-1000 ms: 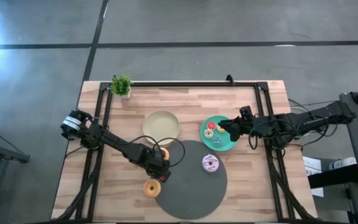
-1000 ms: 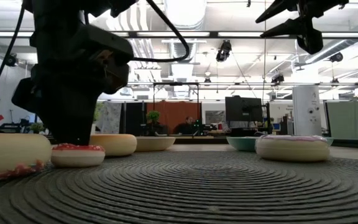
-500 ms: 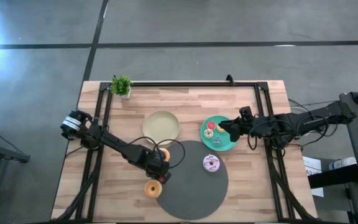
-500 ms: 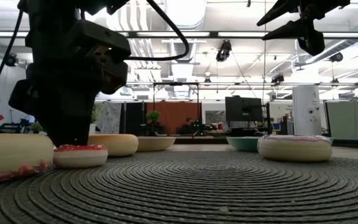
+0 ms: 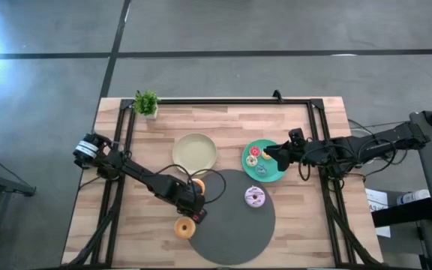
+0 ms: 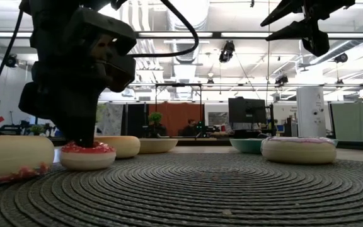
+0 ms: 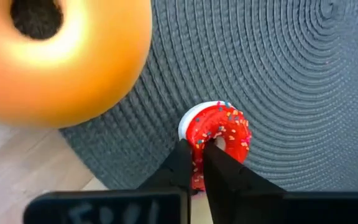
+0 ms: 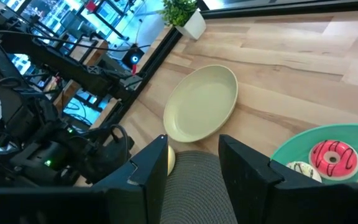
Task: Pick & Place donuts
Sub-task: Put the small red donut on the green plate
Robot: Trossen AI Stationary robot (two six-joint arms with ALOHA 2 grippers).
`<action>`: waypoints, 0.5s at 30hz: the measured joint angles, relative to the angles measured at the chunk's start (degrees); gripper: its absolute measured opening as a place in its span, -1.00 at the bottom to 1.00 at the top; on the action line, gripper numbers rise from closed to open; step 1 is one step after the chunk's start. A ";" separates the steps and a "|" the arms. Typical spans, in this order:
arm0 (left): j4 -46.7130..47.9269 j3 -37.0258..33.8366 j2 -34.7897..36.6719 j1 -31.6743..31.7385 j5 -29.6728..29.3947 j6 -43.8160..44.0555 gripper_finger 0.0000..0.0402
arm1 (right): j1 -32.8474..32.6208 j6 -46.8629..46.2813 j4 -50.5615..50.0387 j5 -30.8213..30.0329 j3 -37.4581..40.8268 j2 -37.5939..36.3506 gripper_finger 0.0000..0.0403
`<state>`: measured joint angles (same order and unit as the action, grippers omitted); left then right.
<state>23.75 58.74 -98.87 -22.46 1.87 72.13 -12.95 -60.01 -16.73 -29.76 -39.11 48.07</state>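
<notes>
A mini donut (image 7: 219, 127) with red sprinkled icing and a white base lies at the left rim of the grey round mat (image 5: 235, 225). My left gripper (image 7: 202, 152) is shut on it from above. An orange donut (image 5: 184, 227) lies just off the mat, on the near side of the gripper, and another (image 5: 197, 185) lies on its far side. A lilac-white donut (image 5: 255, 196) rests flat on the mat. The teal plate (image 5: 276, 174) holds several small donuts. My right gripper (image 8: 194, 165) hangs open above that plate's right side. My left gripper pinches one side of the mini donut's ring (image 7: 199, 138) between its two fingers. One fingertip (image 7: 211, 149) stands at the hole, the other (image 7: 185, 152) at the outer rim. The fingers slant steeply down from above. In the low view the donut's base (image 6: 87, 162) rests on the mat.
A cream plate (image 5: 195, 152) lies far of the mat, left of the teal plate. A small potted plant (image 5: 146, 103) stands at the far left corner. A black frame (image 5: 223, 100) runs along the table's far and side edges.
My left gripper has kept its place, tipped a little, and its fingers have drawn together onto the mini donut. The donut has stayed on the mat. My right gripper has not moved.
</notes>
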 joint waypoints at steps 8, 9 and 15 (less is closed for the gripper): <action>0.54 2.66 0.61 3.12 -0.44 -4.88 -1.00 | -0.02 0.47 0.20 -0.26 0.00 -3.62 -0.33; 1.37 3.67 0.66 3.98 -0.45 -6.44 -1.00 | -0.02 0.72 -0.17 -0.57 -0.07 -4.54 -0.33; 3.86 10.94 0.46 12.84 -1.11 -20.50 -1.00 | -0.13 6.11 -2.94 -3.10 -2.14 -9.27 -0.34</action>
<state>27.61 69.68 -98.41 -9.62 0.76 51.64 -13.08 -53.90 -19.67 -32.86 -41.26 38.80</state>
